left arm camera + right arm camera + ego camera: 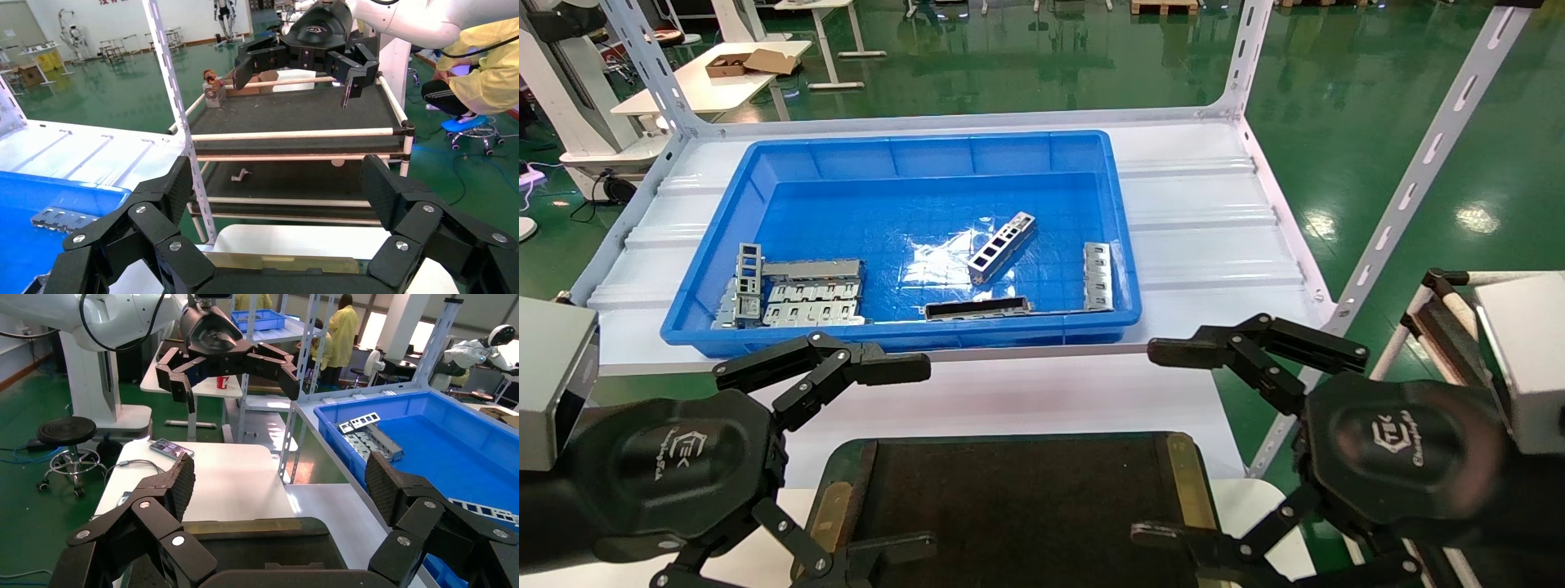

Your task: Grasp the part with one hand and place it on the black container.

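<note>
Lying alone mid-bin, one part (1001, 247) rests in one blue bin (707, 245); left pincer (903, 457) and right pincer (1164, 445) gape wide, empty, flanking one black container (1009, 506).

Head camera looks down on the blue bin (903, 237); wrist cameras face each other across the black tray.

One blue plastic bin (903, 163) holds one slim silver-grey bar with square cut-outs (1001, 247), one dark hollow channel (978, 308), one small slotted strip (1097, 276) and a pile of flat slotted plates (801, 296), its number unclear. One black tray (1009, 498). Two pincers: left (903, 457), right (1164, 445).
</note>
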